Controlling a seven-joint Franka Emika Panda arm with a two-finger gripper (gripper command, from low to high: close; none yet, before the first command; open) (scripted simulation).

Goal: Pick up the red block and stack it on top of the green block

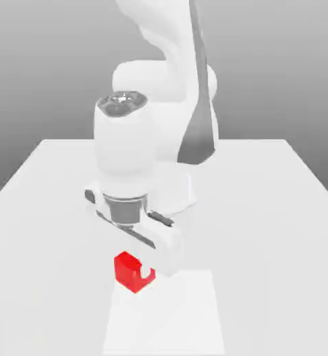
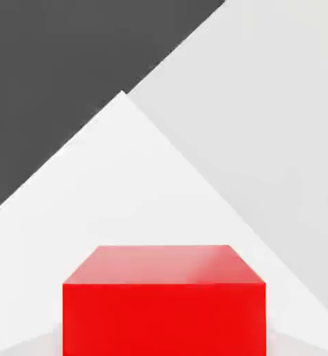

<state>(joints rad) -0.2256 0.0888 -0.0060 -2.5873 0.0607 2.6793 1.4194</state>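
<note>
The white arm is bending low over the bench [image 1: 278, 201], and its tool [image 1: 144, 272] is pinching the red block [image 1: 128, 270] at the white patch's far left corner in the exterior view. One white finger [image 1: 165, 259] is covering the block's side on the exterior view's right, so part of the red is hidden. The other finger is hard to make out. Whether the block is touching the bench is hard to tell. In the hand view the block [image 2: 164, 306] is sitting very close, with its lower part cut off.

No readable text, labels, brands or numbers on anything
</note>
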